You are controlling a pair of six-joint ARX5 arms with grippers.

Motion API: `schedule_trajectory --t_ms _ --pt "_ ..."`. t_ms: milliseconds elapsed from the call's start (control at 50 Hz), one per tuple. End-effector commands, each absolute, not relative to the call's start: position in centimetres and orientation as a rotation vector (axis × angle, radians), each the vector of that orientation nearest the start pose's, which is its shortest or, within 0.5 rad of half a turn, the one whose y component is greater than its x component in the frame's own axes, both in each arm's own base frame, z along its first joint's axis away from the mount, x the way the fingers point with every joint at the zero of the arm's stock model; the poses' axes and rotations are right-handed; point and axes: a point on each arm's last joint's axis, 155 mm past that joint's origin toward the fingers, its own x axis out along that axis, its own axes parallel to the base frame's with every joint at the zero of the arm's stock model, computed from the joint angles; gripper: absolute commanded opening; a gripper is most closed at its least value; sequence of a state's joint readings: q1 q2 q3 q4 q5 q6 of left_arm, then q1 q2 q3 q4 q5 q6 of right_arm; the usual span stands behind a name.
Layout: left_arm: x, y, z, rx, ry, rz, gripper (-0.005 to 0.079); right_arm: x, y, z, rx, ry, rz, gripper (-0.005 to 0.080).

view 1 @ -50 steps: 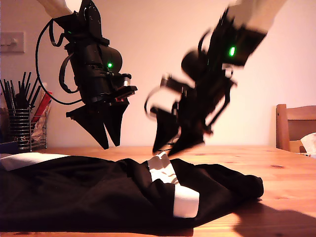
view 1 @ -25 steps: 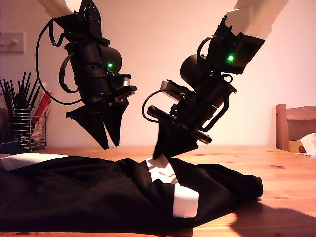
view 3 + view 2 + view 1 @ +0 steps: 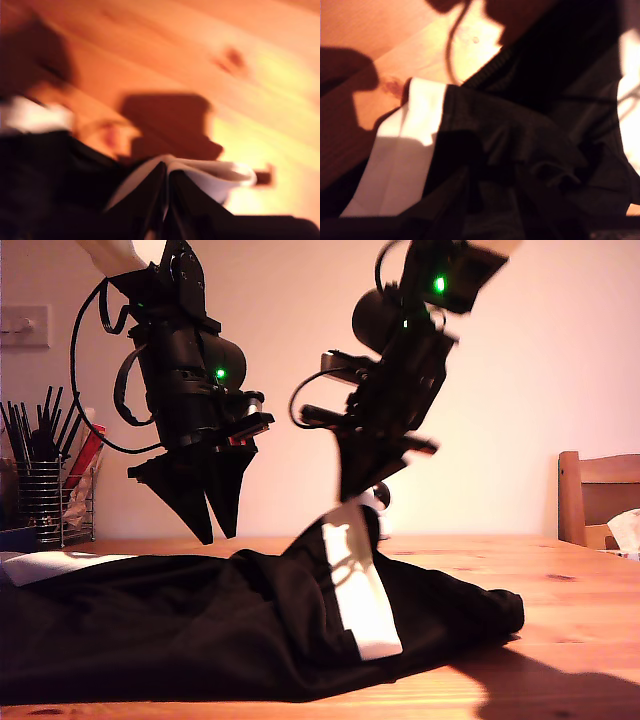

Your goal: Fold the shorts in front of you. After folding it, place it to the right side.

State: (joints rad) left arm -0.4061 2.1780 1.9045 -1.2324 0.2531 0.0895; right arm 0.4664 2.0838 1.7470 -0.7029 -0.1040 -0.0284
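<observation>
Wooden table point(image 3: 580, 600), shorts point(image 3: 200, 630) hem in second pincer point(image 3: 362, 502)

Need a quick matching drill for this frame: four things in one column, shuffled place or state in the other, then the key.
Things:
1. shorts
2. my second gripper
3. my first gripper
4. utensil holder

Places or states:
A. hangs above the black fabric, holding nothing
B. stands at the exterior view's left edge, with dark utensils in it
C. shut on a white-banded hem, lifting it off the table
D. lies mostly flat, with one hem raised

Pairs: 1-D, 2-C, 3-A, 4-B
</observation>
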Motion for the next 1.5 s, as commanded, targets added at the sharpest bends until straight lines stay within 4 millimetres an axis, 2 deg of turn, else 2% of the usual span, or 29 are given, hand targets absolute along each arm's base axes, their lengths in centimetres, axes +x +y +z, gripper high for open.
schedule_trajectory --t_ms 0,120,280,540,600,700,960,1100,1180,1260,1480 --pt "38.0 -21.8 7.2 0.200 1.496 -0.614 0.0251 46.0 24.5 9.3 -0.268 1.041 0.509 -0.0011" --pt "37.6 -21.8 7.1 0.204 1.508 -0.619 0.0251 45.4 22.8 9.3 -0.312 1.082 0.451 -0.0011" --pt "36.0 -22.2 7.3 0.196 1.561 -0.644 0.0251 44.8 20.9 10.2 -0.355 1.099 0.393 -0.0011" --pt "32.7 -24.8 7.8 0.205 1.616 -0.759 0.0251 45.0 18.1 10.5 -0.364 1.125 0.337 -0.0011" --pt "32.4 -25.3 8.4 0.224 1.598 -0.776 0.0247 45.2 17.8 10.6 -0.358 1.123 0.330 -0.0011" --pt "32.3 -25.4 9.5 0.281 1.552 -0.771 0.0194 45.3 17.4 10.6 -0.352 1.126 0.325 -0.0011" --pt "32.6 -26.9 14.1 0.281 1.367 -0.812 0.0158 45.2 17.7 10.5 -0.329 1.130 0.348 -0.0011" --pt "31.9 -27.9 15.2 0.292 1.270 -0.850 0.0143 45.2 17.7 10.5 -0.330 1.132 0.350 -0.0011" --pt "30.8 -28.3 15.0 0.306 1.229 -0.876 0.0142 45.2 17.7 10.5 -0.331 1.133 0.350 -0.0011" --pt "29.6 -28.3 13.9 0.319 1.193 -0.896 0.0137 45.1 17.7 10.5 -0.332 1.134 0.350 -0.0011" --pt "27.1 -28.5 11.9 0.418 0.990 -1.000 0.0110 45.0 17.8 10.5 -0.336 1.134 0.356 -0.0011"
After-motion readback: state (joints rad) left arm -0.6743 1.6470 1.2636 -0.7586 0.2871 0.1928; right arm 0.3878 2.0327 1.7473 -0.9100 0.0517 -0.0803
